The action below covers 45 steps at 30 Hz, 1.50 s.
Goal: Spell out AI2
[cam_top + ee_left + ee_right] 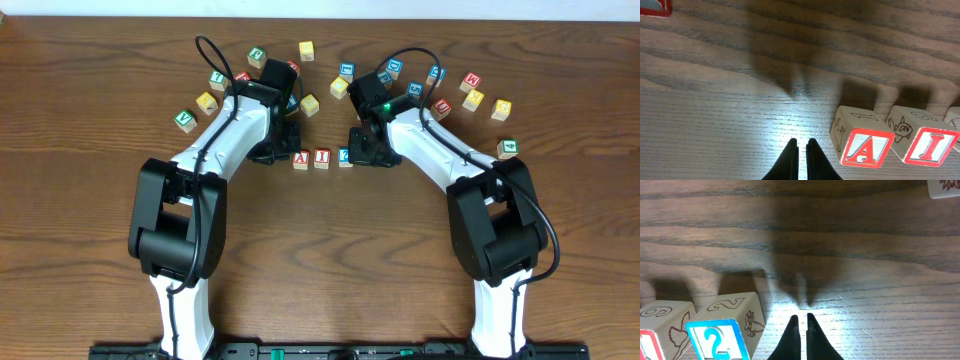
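Left hand [802,150] has its two fingers pressed nearly together with nothing between them. It points down at the bare wooden counter [715,100], just beside the red A block [867,150]. Right hand [802,325] looks the same, with fingers almost touching and empty, just beside the blue 2 block [720,342]. Between the two hands the A block, the I block [931,146] and the 2 block stand in one row, reading AI2. Other letter blocks [472,82] lie scattered behind the arms.

Left gripper [802,146]: hung low over the table [90,120], fingers together, empty.
Right gripper [801,320]: hung low over the table, fingers together.
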### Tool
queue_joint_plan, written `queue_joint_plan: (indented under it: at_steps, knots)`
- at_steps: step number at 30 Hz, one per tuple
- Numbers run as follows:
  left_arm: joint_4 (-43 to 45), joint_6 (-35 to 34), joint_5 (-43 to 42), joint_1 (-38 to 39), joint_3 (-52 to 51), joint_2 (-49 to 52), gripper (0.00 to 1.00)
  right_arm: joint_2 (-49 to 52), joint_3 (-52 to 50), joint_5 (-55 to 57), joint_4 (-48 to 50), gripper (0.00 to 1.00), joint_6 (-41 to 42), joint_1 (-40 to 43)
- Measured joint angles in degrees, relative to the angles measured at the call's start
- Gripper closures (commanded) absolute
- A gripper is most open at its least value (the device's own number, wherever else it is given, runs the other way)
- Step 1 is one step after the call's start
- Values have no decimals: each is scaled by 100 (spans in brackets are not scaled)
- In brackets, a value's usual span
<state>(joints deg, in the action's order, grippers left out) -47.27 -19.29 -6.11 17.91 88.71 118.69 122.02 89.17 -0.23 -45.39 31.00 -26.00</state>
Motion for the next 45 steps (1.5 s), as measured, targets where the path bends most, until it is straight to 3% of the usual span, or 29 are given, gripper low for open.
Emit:
queue_joint_plan:
  at_steps: [45]
  knots:
    - [428,304,-262,240,-125,208,92,0,0,0,0,99,0,0]
